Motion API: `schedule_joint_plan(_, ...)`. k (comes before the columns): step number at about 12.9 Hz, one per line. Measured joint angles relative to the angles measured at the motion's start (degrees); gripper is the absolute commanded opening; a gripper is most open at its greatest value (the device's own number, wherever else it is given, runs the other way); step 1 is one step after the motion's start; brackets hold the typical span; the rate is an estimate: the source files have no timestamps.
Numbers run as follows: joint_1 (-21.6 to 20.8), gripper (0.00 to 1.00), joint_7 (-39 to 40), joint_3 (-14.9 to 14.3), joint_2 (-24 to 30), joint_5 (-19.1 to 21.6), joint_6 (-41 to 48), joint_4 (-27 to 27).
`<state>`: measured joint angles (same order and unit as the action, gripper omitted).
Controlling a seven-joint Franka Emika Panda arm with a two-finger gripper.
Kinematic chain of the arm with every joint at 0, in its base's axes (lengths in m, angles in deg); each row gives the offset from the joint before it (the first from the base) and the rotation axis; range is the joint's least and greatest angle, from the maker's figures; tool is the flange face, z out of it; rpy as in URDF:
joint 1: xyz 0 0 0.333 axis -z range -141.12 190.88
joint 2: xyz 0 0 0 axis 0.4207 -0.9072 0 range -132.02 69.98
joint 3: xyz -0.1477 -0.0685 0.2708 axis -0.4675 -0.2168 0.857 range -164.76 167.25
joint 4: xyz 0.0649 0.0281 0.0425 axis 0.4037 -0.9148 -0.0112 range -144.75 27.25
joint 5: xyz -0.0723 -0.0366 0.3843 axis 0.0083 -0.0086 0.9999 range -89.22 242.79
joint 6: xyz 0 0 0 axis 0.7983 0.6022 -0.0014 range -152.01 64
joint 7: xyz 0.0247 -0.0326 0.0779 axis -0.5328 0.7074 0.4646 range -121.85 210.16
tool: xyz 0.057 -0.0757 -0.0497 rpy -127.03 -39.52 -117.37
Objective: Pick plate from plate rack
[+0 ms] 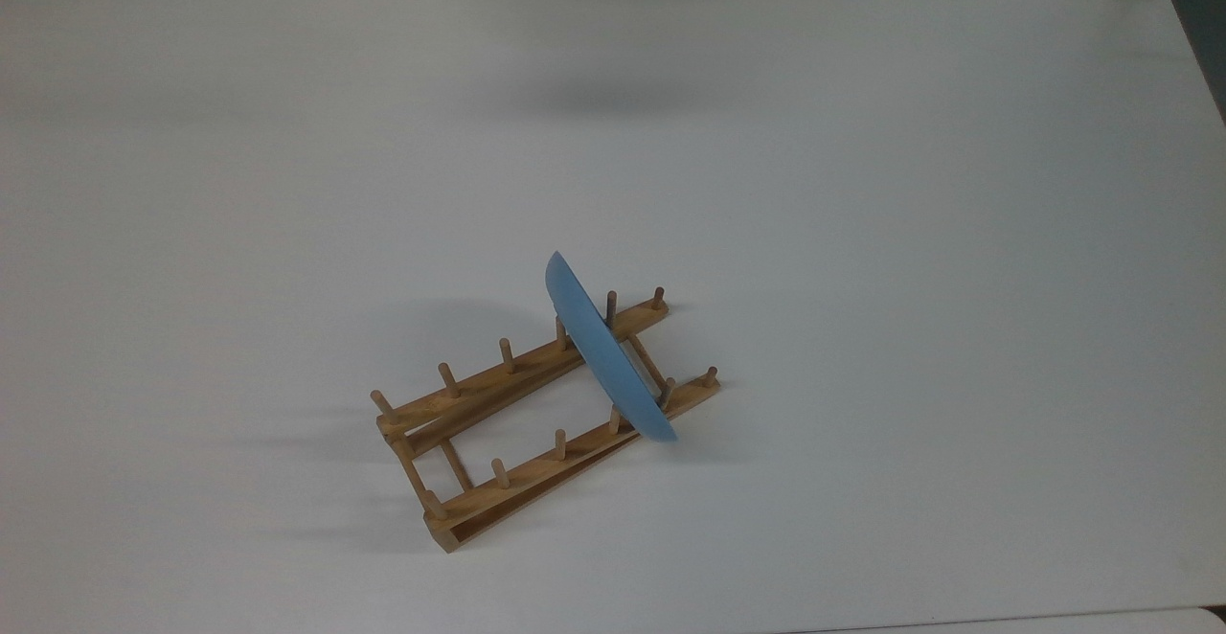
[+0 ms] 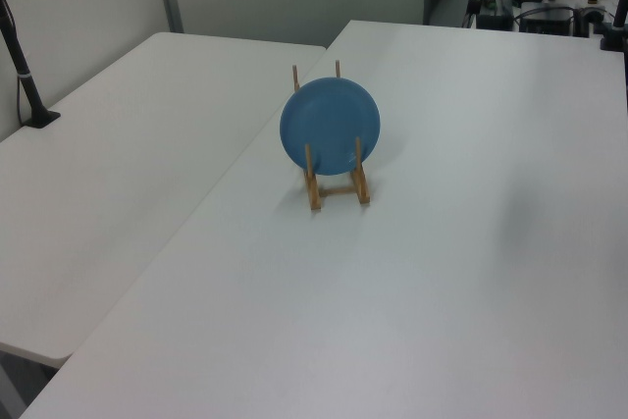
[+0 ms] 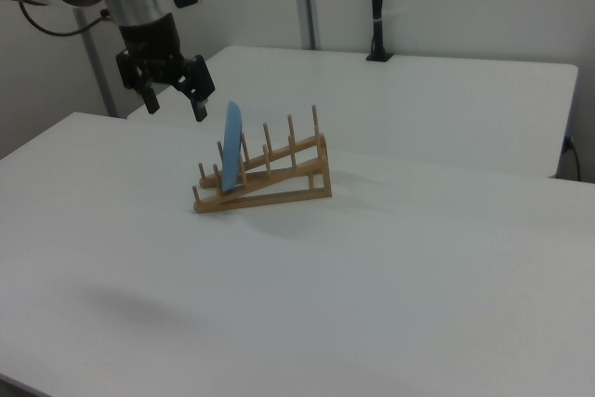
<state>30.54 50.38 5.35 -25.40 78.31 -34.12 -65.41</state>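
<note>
- Top view: the plate (image 1: pixel 607 350) stands on edge across the plate rack (image 1: pixel 522 416), slotted between pegs near the rack's end toward the top view's right. The rack lies diagonally on the white worktop (image 1: pixel 862 232). The rack's two rails and their crossbars read plainly here.
- Left view: the plate (image 2: pixel 330 128) faces the camera as a full blue disc, with two pegs of the plate rack (image 2: pixel 337 183) in front of it and two peg tips above its rim.
- Right view: the pincer (image 3: pixel 173 106) hangs in the air, clear of everything, with its fingers spread wide and nothing between them. The plate (image 3: pixel 231 149) stands edge-on just to the right of the pincer and a little below it, not touching it. The plate rack (image 3: pixel 270 177) slopes up from the end nearest the pincer toward the right view's right.
</note>
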Motion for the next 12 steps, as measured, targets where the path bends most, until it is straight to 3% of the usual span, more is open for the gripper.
schedule_joint_plan(5, 0.0, 1.0, 0.4, 0.02, -0.02, 0.01, 0.0, -0.05)
schedule_joint_plan(10, 0.26, 1.0, 15.17, -0.05, -0.5, 0.01, 0.97, -0.39)
schedule_joint_plan(12, 0.74, 1.0, 17.29, -0.17, -0.75, 0.01, 0.8, -0.39)
